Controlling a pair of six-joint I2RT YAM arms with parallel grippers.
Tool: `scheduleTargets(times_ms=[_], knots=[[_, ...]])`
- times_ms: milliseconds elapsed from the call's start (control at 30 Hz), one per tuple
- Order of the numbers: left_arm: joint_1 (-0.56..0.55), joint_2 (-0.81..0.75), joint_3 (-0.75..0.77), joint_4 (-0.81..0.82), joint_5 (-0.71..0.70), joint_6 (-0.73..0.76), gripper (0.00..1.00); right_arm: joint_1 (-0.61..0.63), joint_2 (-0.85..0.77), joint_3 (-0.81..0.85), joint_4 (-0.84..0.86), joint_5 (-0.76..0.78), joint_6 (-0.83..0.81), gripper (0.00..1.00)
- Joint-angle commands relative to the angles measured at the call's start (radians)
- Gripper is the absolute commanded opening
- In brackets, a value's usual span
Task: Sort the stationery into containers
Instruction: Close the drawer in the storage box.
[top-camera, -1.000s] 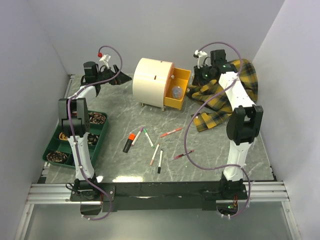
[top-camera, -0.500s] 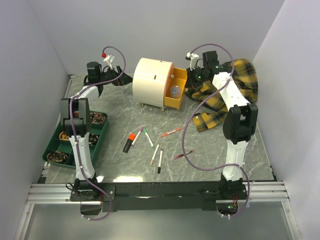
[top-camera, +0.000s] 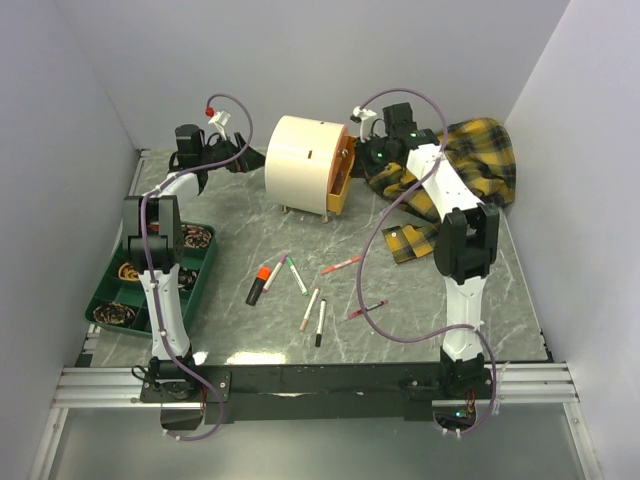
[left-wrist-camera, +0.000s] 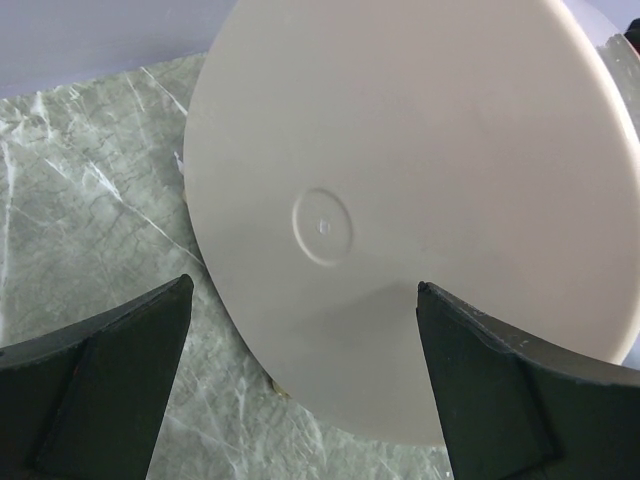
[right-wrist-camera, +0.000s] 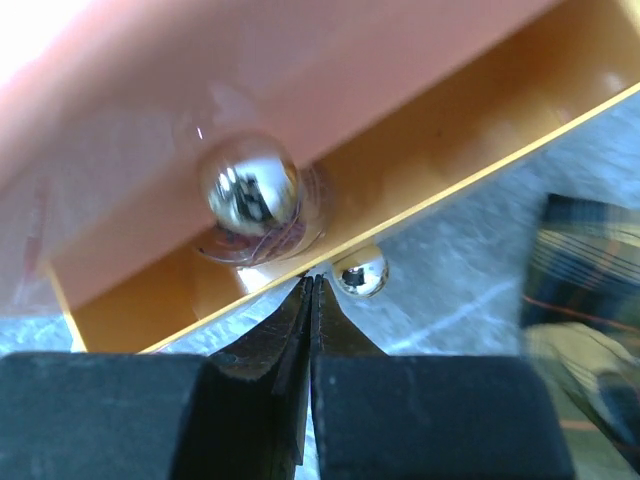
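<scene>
I'm looking into a robot lab cell: plain partition walls (top-camera: 60, 120) box in a marbled desk (top-camera: 240, 230) — the left arm (top-camera: 160, 300) and right arm (top-camera: 462, 300) bolted to an aluminium rail (top-camera: 100, 388) at its near edge.

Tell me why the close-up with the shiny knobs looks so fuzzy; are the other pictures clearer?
Right wrist: taken very close, so the knobs glare, the cabinet washes out toward the top left, and the plaid cloth smears. Left wrist: the cream cabinet is crisp, with soft shading low down. Top external: even light, sharp, faint shadows.
</scene>
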Motion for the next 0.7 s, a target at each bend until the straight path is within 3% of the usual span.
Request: scheduleTargets(times_ms=[0,500,667], knots=[[-0.002,-0.001,0.037,0.053,0.034,-0.010,0.99,0.038,0.036,0.074,0.055,-0.048,0.052,0.05],[-0.002,-0.010,0.031,0.025,0.028,0.004,0.99,0.061,0.050,0.096,0.069,-0.045,0.083,0.08],[0.004,-0.030,0.025,-0.010,0.016,0.028,0.99,-0.006,-0.096,-0.089,0.053,-0.009,0.130,0.39]])
